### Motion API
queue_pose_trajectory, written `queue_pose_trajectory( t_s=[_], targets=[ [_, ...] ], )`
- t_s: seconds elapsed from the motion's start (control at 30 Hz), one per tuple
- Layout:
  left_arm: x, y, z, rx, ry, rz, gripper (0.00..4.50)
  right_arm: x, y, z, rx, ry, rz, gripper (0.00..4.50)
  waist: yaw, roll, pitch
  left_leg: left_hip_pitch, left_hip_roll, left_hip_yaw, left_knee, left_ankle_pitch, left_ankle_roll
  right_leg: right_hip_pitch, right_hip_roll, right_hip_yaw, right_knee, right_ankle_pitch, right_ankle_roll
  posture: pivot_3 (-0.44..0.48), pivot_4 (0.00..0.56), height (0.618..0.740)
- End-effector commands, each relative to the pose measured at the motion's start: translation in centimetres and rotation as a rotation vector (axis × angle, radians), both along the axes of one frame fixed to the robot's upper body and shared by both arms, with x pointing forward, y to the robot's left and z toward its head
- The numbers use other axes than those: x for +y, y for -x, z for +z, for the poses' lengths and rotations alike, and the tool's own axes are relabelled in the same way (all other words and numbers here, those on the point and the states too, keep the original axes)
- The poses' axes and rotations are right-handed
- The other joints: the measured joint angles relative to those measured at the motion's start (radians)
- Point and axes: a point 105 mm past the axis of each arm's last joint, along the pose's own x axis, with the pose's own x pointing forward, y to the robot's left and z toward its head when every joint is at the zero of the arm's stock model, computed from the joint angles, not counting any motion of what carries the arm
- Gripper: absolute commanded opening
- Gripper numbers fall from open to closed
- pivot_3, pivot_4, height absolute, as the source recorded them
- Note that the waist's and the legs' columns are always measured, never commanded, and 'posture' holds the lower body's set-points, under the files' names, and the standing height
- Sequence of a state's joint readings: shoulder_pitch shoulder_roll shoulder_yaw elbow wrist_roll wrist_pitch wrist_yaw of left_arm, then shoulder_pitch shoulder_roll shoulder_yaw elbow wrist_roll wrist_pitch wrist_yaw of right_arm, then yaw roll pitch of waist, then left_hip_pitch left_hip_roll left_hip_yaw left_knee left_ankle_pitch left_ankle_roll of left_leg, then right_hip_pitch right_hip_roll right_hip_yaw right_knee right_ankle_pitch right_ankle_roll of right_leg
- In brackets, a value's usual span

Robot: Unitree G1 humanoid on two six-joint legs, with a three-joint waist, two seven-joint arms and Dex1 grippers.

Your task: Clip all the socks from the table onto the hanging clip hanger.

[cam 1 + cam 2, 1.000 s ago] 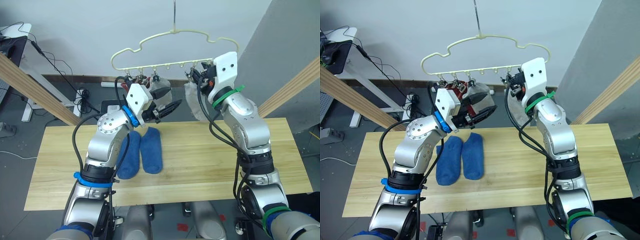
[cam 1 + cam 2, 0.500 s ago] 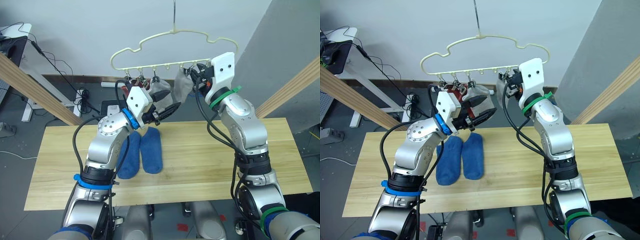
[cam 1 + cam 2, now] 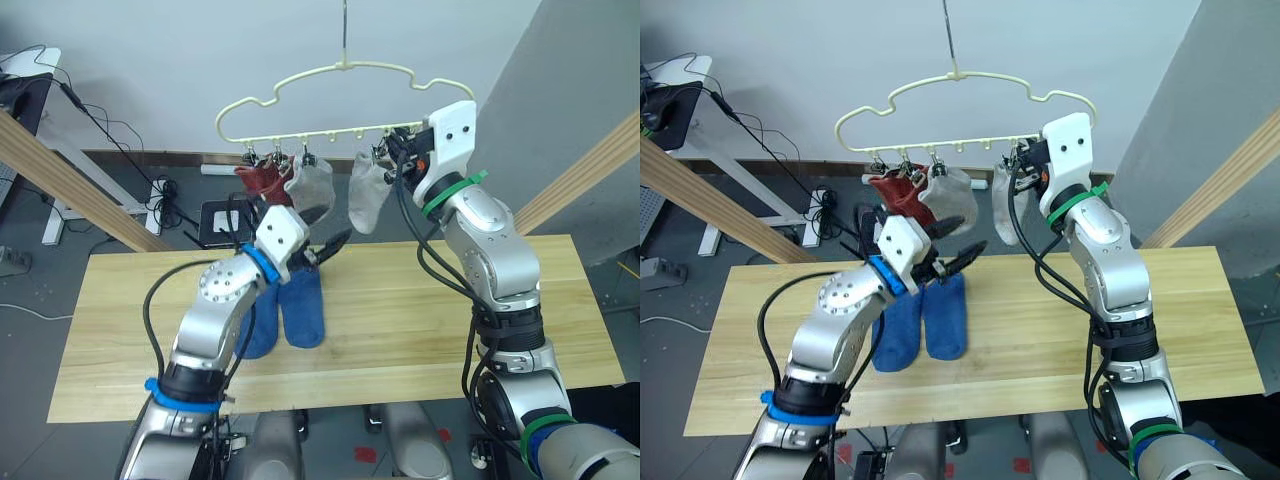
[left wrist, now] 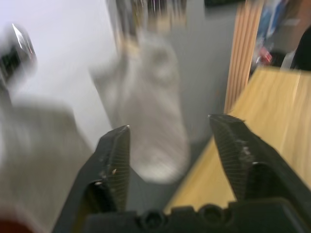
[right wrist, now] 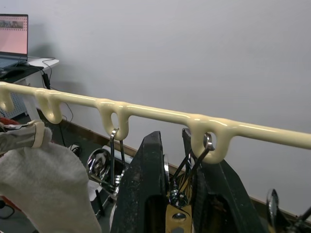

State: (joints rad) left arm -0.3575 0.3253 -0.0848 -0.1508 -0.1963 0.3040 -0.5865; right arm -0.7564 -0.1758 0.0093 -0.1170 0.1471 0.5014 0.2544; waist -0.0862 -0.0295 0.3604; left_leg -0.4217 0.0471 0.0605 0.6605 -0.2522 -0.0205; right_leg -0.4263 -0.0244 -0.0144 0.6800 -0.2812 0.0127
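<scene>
The pale yellow clip hanger (image 3: 340, 75) hangs above the table (image 3: 430, 330). From its clips on the left hang brick red socks (image 3: 262, 180) and a light grey sock (image 3: 312, 185). A second grey sock (image 3: 367, 195) hangs further right. My right gripper (image 3: 400, 152) is up at the clip row beside that sock, shut on a metal clip (image 5: 177, 196) under the hanger bar (image 5: 160, 116). My left gripper (image 3: 335, 235) stands open and empty below the hung socks. Two blue socks (image 3: 302, 305) lie side by side on the table, one partly hidden under my left arm.
Slanted wooden poles stand at the left (image 3: 60, 170) and right (image 3: 590, 170) of the table. Behind it are a grey wall, floor cables (image 3: 160, 190) and a white desk (image 3: 40, 70). The table's right half is bare wood.
My left gripper has dropped lower and away from the hanger. The second grey sock still hangs from the clip row beside my right gripper. The hanger has swung slightly left.
</scene>
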Motion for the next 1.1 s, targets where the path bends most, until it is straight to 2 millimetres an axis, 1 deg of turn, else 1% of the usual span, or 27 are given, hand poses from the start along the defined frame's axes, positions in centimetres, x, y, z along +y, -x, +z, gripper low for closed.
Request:
queue_pose_trajectory(
  t_s=[0.03,0.07,0.1,0.17,0.27,0.33,0.43,0.53,0.73,0.87,0.97,1.1],
  targets=[
    [0.8,0.2,-1.5,0.037,-0.02,0.117,4.27,-0.2,1.1,1.7,-0.065,-0.033,0.018,0.26,0.001,0.0,0.0,0.0,0.0,0.0,0.0,0.0,0.0,0.0,0.0,0.0,0.0,0.0,0.0,-0.15,0.367,0.74],
    [1.1,0.2,-2.6,0.067,-0.03,0.165,4.5,-0.3,1.1,1.7,-0.063,-0.032,0.018,0.26,0.001,0.0,0.0,0.0,0.0,0.0,0.0,0.0,0.0,0.0,0.0,0.0,0.0,0.0,-0.001,-0.15,0.369,0.74],
    [1.5,0.3,-3.7,0.107,-0.03,0.218,4.5,-0.3,1.1,1.6,-0.059,-0.031,0.021,0.26,0.001,0.0,0.0,0.0,0.0,0.0,0.0,0.0,0.001,0.0,0.0,0.0,0.0,0.0,-0.001,-0.15,0.369,0.74],
    [1.9,0.4,-5.3,0.162,-0.022,0.293,4.5,-0.2,1.2,1.5,-0.052,-0.027,0.026,0.26,0.001,0.0,0.0,0.0,0.0,0.0,0.0,-0.001,0.002,0.0,0.0,0.0,0.0,0.001,-0.001,-0.149,0.37,0.74],
    [1.8,0.5,-7.0,0.226,0.002,0.357,4.5,-0.2,1.2,1.3,-0.045,-0.023,0.034,0.26,0.001,0.0,0.0,0.0,0.0,0.0,0.0,-0.001,0.002,0.0,0.0,0.0,0.0,0.001,-0.001,-0.149,0.372,0.74],
    [1.4,0.2,-7.6,0.24,0.003,0.374,4.5,-0.1,1.2,1.3,-0.042,-0.023,0.038,0.26,0.002,0.0,0.0,0.0,0.0,0.0,0.0,-0.002,0.003,0.0,0.0,0.0,0.0,0.001,-0.001,-0.15,0.374,0.74],
    [1.6,-0.9,-8.7,0.279,-0.007,0.444,4.5,0.0,1.3,1.2,-0.034,-0.021,0.045,0.26,0.002,0.0,0.0,0.0,0.0,0.0,0.0,-0.002,0.004,0.0,0.0,0.0,0.001,0.001,-0.001,-0.152,0.377,0.74],
    [1.7,-1.6,-10.2,0.339,-0.022,0.495,4.5,0.1,1.3,1.0,-0.028,-0.019,0.049,0.26,0.001,0.0,0.0,0.0,0.0,0.0,0.001,-0.002,0.004,0.0,0.0,-0.001,0.001,0.001,-0.001,-0.152,0.377,0.74],
    [1.5,-1.7,-11.0,0.346,-0.065,0.509,4.5,0.1,1.3,0.9,-0.021,-0.021,0.047,0.26,0.0,0.0,0.0,0.0,0.0,0.0,0.0,-0.002,0.004,0.0,0.0,0.0,0.0,0.001,-0.001,-0.167,0.381,0.74],
    [1.9,-1.6,-10.9,0.32,-0.093,0.509,4.5,0.0,1.4,0.9,-0.019,-0.026,0.044,0.26,0.0,0.0,0.0,0.001,0.0,0.0,0.0,-0.002,0.004,0.0,0.0,0.0,0.001,0.001,-0.001,-0.167,0.381,0.74],
    [2.3,-1.7,-10.5,0.293,-0.096,0.509,3.9,0.0,1.4,0.9,-0.02,-0.031,0.042,0.26,-0.001,0.0,0.0,0.001,0.0,0.0,0.0,-0.002,0.004,0.0,0.0,0.0,0.001,0.001,-0.001,-0.166,0.38,0.74],
    [2.1,-1.4,-9.9,0.264,-0.088,0.492,2.69,0.0,1.3,1.0,-0.022,-0.035,0.04,0.26,0.0,0.0,0.0,0.0,0.0,0.0,0.0,-0.001,0.001,0.0,0.0,0.0,0.0,0.001,-0.001,-0.164,0.379,0.74]
  ],
)
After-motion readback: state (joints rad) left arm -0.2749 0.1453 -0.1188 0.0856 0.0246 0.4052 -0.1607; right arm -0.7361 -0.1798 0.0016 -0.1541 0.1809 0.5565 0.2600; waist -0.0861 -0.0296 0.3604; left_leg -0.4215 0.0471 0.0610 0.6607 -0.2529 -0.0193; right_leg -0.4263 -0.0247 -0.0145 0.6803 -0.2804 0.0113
